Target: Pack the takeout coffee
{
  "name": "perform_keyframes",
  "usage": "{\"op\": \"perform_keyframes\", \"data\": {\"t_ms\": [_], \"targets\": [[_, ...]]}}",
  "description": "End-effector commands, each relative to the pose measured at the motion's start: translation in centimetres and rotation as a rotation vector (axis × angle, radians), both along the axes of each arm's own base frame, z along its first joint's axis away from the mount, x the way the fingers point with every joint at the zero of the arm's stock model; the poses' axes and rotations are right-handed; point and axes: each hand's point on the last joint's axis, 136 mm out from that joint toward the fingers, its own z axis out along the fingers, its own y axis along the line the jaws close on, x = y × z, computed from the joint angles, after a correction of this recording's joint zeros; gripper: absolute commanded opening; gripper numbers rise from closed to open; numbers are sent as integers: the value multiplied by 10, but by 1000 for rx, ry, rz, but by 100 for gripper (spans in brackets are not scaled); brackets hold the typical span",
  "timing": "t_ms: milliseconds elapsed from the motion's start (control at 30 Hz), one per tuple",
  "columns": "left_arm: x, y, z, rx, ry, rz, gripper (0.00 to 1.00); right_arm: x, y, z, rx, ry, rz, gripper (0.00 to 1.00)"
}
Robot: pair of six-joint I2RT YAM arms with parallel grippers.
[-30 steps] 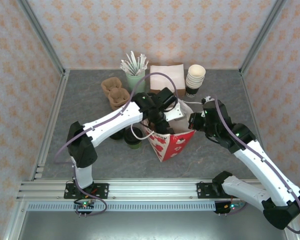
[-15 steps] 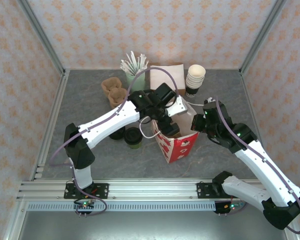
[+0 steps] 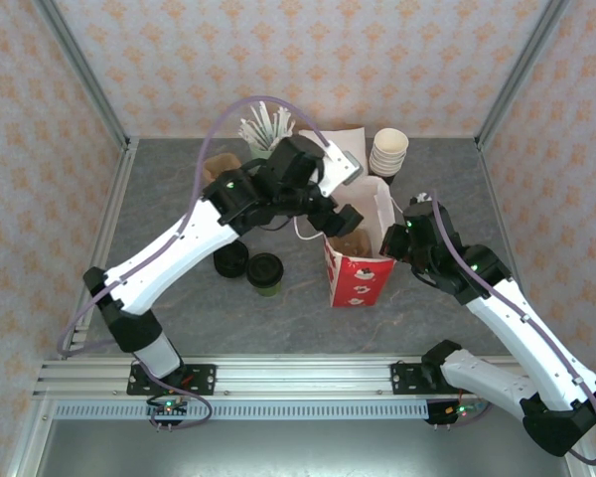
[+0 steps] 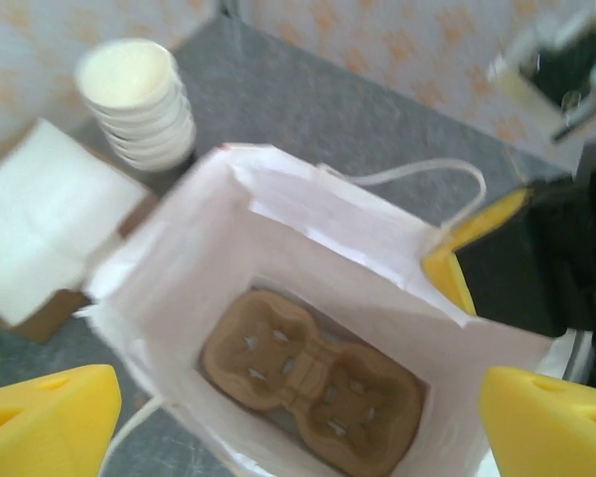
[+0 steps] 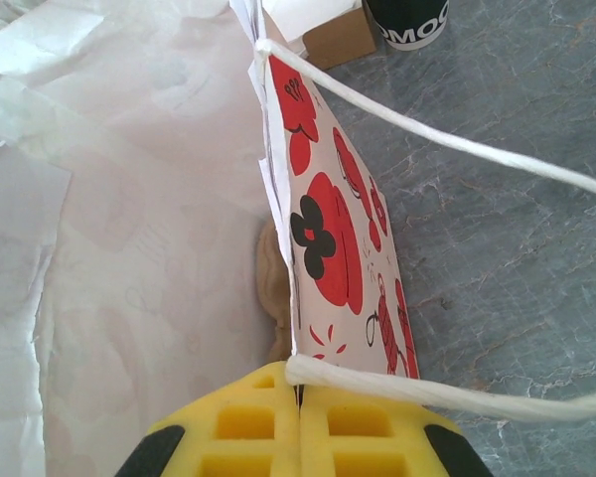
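A white paper bag with red flower print [image 3: 360, 283] stands open near the middle of the grey mottled table [image 3: 169, 199]. On its floor lies one brown moulded-pulp cup carrier [image 4: 313, 383] with two round wells. The takeout coffee, a small dark olive-green paper cup with a round black plastic lid [image 3: 265, 272], stands upright on the table to the left of the bag, outside it and apart from it. Just beside the cup, further left, sits a second round black lid [image 3: 230, 259]; what is under it cannot be told.

Along the back of the table stand one stack of lidless cream-rimmed paper cups [image 4: 134, 99], too blurred to count, and one brown cardboard box of white napkins [image 4: 40, 214]. One pale green cup of white sticks [image 3: 260, 129] is partly behind the left arm. The brown pulp carriers [image 3: 219, 171] are also partly covered by that arm, so their number is unclear.

The left gripper [image 4: 298, 427] hovers over the bag's mouth, its yellow pads spread wide. The right gripper [image 5: 298, 407] is pinched tight on the bag's right rim, beside a white cord handle [image 5: 407, 390]. The bag's other cord handle is cut off at the edge of the left wrist view.
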Motion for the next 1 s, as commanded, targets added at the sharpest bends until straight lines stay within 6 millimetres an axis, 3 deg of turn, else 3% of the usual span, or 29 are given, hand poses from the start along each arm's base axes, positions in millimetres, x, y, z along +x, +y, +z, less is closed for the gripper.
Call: {"op": "perform_keyframes", "data": {"t_ms": [0, 133, 333, 467, 600, 967], "targets": [[14, 43, 39, -97, -64, 225, 94, 9, -1, 7, 23, -34, -46, 1], [7, 82, 35, -118, -50, 337, 95, 13, 1, 5, 38, -37, -59, 2], [-11, 129, 7, -96, -60, 444, 98, 18, 8, 0, 77, -30, -70, 4], [-23, 160, -18, -80, -70, 535, 100, 20, 9, 1, 103, -29, -85, 11], [-34, 188, -45, -79, -61, 631, 100, 21, 13, 4, 131, -29, -90, 26], [-58, 200, -148, 9, 85, 677, 99, 25, -13, 36, -50, -99, -105, 60]]}}
